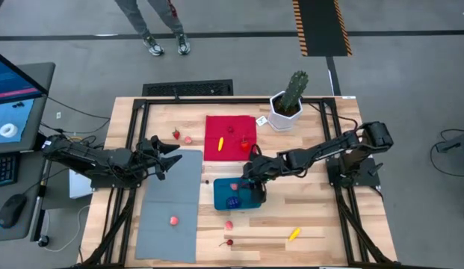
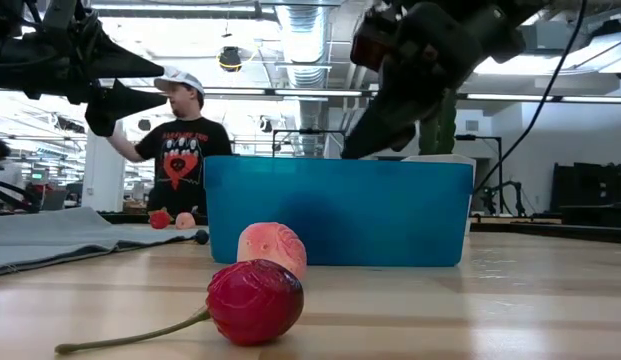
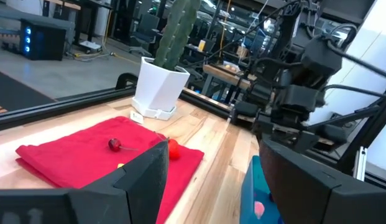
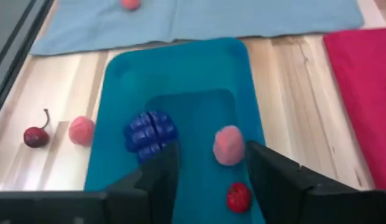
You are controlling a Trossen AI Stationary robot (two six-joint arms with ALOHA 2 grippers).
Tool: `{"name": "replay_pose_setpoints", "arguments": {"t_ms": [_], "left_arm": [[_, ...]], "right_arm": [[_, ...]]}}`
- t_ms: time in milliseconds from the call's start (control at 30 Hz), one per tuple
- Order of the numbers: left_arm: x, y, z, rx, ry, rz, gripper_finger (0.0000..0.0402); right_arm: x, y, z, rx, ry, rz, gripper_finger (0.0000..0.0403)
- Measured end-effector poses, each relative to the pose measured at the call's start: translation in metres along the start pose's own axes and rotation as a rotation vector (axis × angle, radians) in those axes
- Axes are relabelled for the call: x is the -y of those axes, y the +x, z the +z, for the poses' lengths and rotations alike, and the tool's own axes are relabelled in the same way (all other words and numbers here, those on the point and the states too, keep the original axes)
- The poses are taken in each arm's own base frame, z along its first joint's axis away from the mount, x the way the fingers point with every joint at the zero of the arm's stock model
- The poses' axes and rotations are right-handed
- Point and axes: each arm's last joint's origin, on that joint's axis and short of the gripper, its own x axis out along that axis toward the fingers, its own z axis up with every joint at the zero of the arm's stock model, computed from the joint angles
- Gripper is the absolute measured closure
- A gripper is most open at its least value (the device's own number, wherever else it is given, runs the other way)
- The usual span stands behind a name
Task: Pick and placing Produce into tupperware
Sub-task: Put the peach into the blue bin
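Tupperware [image 1: 239, 196], teal-blue, flat on the tabletop [image 1: 314, 217] right under the right gripper [image 1: 250, 179]. Right gripper fingers [image 4: 158, 171] spread apart over it, holding nothing. Inside the tupperware, just below that gripper: a dark blue cluster [image 4: 150, 132], a pink piece [image 4: 229, 145] and a small red piece [image 4: 238, 196]. Just past the tupperware's near wall, outside it: a pink ball [image 2: 272, 247] and a red cherry [image 2: 255, 300] with a long stem. Farther off on the wood, a yellow piece [image 1: 294, 234].

Left gripper [image 1: 172, 155] hanging over the edge of the grey mat [image 1: 170, 205], partly open and empty. One pink piece [image 1: 173, 221] on the mat, well away from it. Ahead of the left gripper, a red cloth [image 1: 230, 137] with a yellow piece [image 1: 220, 143] and red pieces [image 3: 114, 144] on top. Beyond the cloth, a cactus [image 1: 291, 101] in a white pot. Person [image 2: 182, 130] standing behind the tabletop.
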Motion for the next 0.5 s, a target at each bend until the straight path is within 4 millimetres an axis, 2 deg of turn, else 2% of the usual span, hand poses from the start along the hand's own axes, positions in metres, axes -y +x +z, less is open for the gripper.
{"name": "replay_pose_setpoints", "arguments": {"t_ms": [200,367,500], "left_arm": [[0.0,0.0,0.0,0.0,0.002,0.0,0.0159],[0.0,0.0,-0.001,-0.01,0.014,0.004,0.0159],[0.0,0.0,-0.001,-0.011,0.017,0.004,0.0159]], "right_arm": [[-0.003,-0.008,0.009,0.036,-0.034,0.013,0.018],[-0.006,-0.027,0.019,0.087,-0.06,0.092,0.0179],[-0.006,-0.051,0.027,0.129,-0.085,0.117,0.0181]]}}
